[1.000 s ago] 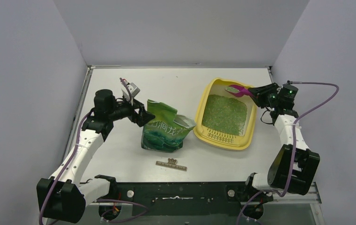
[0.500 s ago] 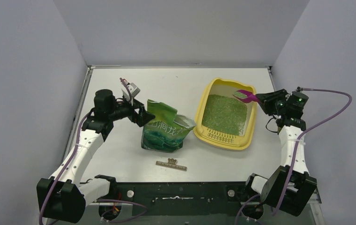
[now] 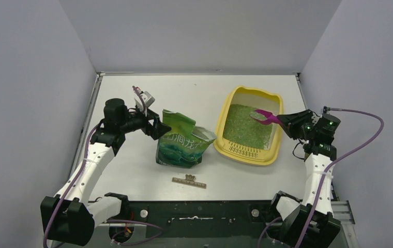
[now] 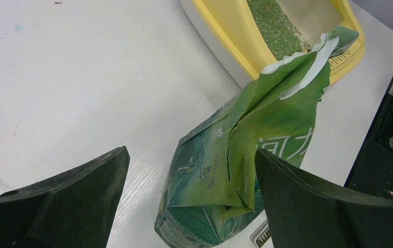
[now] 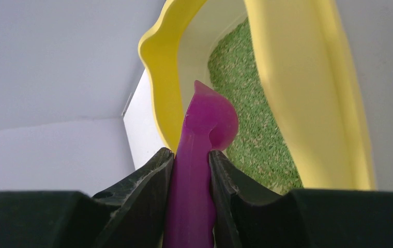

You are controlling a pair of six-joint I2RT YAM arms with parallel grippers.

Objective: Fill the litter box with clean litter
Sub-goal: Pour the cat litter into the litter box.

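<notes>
Nearest you, a small dark strip (image 3: 189,180) lies on the table (image 3: 132,170), its lettering too small to read. Behind it the bag (image 3: 184,140) stands open with white characters across its green front. Your left arm reaches in from the left, and the left gripper (image 3: 159,129) is spread wide by the bag's top, holding nothing. The right wrist view shows plainly what the top view only hints at: your right gripper (image 5: 192,155) is clamped on the scoop (image 5: 207,121) handle, with the bowl over the litter (image 5: 251,129) in the litter box (image 5: 292,77), right of the bag.

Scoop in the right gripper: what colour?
Magenta; the scoop shows best in the right wrist view.
</notes>
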